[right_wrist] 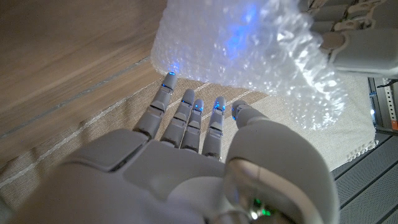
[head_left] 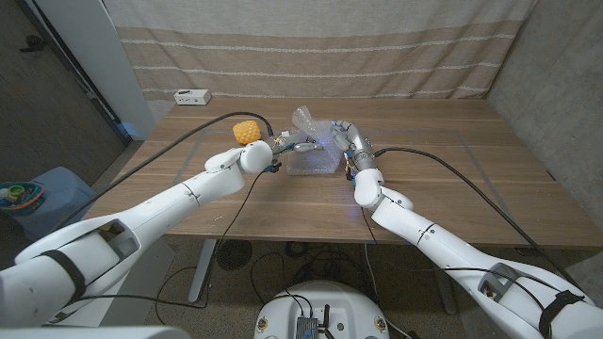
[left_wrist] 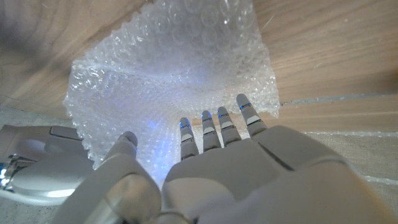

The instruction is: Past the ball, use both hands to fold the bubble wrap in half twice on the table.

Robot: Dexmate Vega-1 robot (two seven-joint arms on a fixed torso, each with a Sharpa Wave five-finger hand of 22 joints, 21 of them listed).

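The bubble wrap is seen crumpled on the wooden table, between the two hands, with part of it raised off the surface beyond the fingertips. The left hand is placed at one side of the sheet; in the left wrist view its fingers are spread and extended over the wrap, though whether anything is pinched cannot be told. The right hand is set at the opposite side; in its wrist view the fingers are partly bent with their tips at the sheet's edge, and a grip cannot be confirmed either. A yellow ball lies just beside the left hand's wrist, on the side away from the wrap. A white box sits well beyond the left hand, near the curtain.
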